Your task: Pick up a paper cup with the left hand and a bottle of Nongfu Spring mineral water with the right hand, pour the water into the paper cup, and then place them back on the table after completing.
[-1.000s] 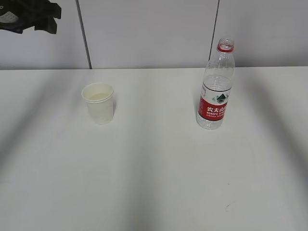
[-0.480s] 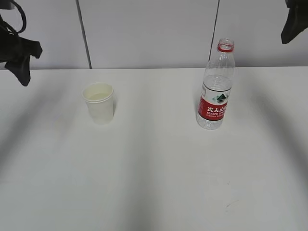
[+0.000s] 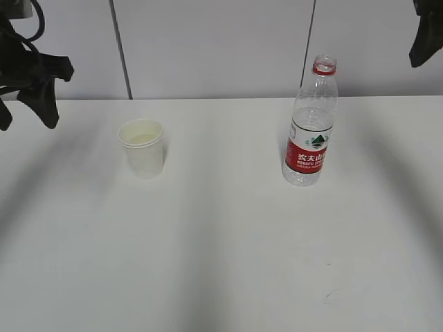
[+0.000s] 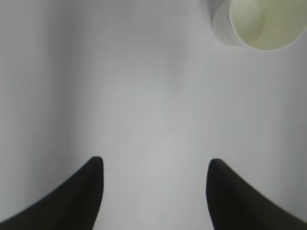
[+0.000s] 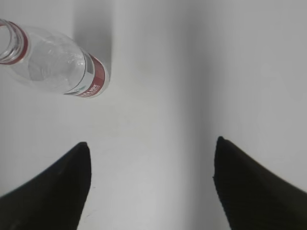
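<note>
Our left hand (image 3: 26, 114) hangs at the far left edge of the exterior view, above the table (image 3: 221, 242), and it holds nothing; in the left wrist view (image 4: 154, 165) its two fingers stand wide apart with bare table between them. Half a second ago it was a little higher and more to the left; now it has come lower and nearer to the cup (image 3: 142, 147). The cup stands upright to the right of this hand, well apart from it; in the wrist view the cup (image 4: 261, 24) is ahead and to the right of the fingers.

Our right hand (image 3: 423, 38) shows only as a dark tip in the top right corner, almost where it was before. In its wrist view (image 5: 151, 160) the fingers are wide apart and empty. The bottle (image 3: 310, 124) stands upright, without cap, to the left of this hand and below it; in the wrist view the bottle (image 5: 57, 64) is ahead and to the left. Cup and bottle have not moved.
</note>
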Available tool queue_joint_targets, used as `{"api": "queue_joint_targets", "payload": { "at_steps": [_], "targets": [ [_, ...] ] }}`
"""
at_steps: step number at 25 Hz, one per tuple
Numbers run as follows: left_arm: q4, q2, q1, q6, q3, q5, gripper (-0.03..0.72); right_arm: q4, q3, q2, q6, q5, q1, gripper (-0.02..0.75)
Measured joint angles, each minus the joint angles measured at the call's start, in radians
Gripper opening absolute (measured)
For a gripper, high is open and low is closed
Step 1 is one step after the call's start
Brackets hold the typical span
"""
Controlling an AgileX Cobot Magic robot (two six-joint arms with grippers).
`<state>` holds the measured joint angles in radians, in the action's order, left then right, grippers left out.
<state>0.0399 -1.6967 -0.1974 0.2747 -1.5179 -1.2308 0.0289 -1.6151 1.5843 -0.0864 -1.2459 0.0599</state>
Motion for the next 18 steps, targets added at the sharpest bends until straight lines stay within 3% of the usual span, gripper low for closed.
{"api": "queue_joint_targets", "payload": {
  "at_steps": [4,8,18],
  "targets": [
    [-0.004,0.013,0.0,-0.023,0.008,0.002,0.419,0.0,0.0,-0.002,0.0,-0.002,0.0,0.587],
    [-0.004,0.12,0.0,-0.042,0.104,0.002,0.417,0.0,0.063,-0.061,0.0,-0.002,0.0,0.587],
    [-0.004,0.568,0.0,-0.064,0.408,-0.007,0.407,0.0,0.431,-0.42,0.013,-0.002,0.0,0.587]
  ]
}}
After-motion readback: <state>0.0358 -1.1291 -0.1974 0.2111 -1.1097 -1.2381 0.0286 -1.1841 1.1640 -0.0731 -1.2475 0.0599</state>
